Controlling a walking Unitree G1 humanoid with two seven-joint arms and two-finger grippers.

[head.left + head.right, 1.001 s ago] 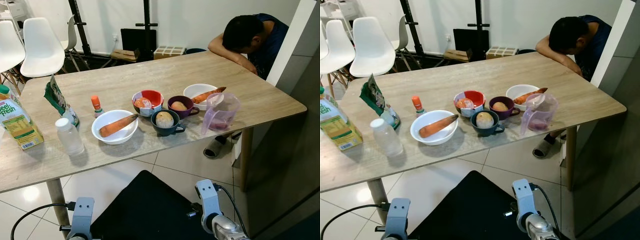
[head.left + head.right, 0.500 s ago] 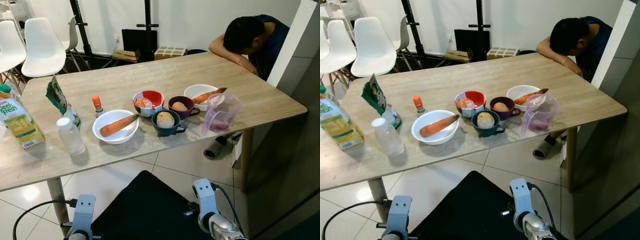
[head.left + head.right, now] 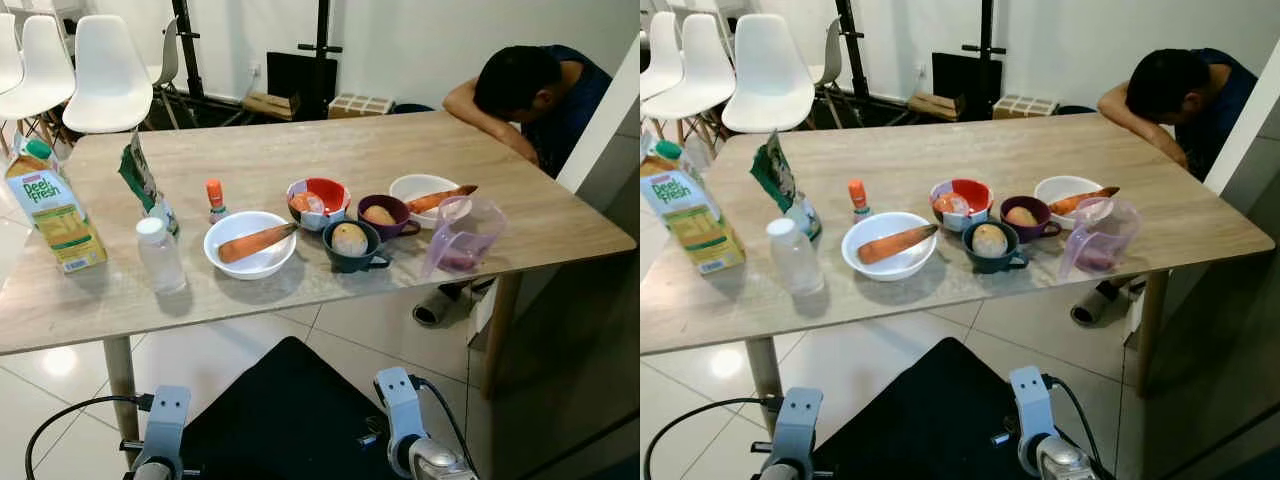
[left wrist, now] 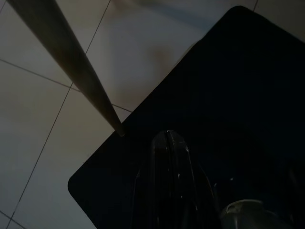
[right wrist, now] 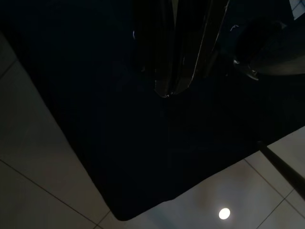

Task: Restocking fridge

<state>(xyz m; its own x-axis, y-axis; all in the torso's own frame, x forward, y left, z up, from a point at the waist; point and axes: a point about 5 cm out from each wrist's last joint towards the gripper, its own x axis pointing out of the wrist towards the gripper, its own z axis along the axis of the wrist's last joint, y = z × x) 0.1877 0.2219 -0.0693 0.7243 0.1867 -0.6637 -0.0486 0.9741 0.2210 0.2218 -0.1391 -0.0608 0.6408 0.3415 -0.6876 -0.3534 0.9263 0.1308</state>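
Both arms hang idle below the bench [image 3: 300, 150]. In the left wrist view the left hand [image 4: 167, 138] has its two black fingers pressed together, holding nothing, over a black surface and floor tiles, with a bench leg [image 4: 66, 62] slanting past. The right wrist view is very dark; the right hand [image 5: 167, 90] also looks closed and empty.

The head views show the food on the bench. At the robot's left stands a juice carton [image 3: 52, 208], then a small clear bottle [image 3: 160, 256], a green bag [image 3: 145, 187] and a little orange-capped bottle [image 3: 214, 196]. A white bowl [image 3: 250, 244] holds a carrot [image 3: 256, 242]. A red bowl [image 3: 318, 201] holds something pale. A dark cup [image 3: 352, 247] and a purple cup [image 3: 387, 215] each hold a round item. A far white bowl [image 3: 424, 192] holds another carrot. A clear jug [image 3: 462, 236] stands near the bench edge at the right. A person [image 3: 540, 95] leans on the far corner.
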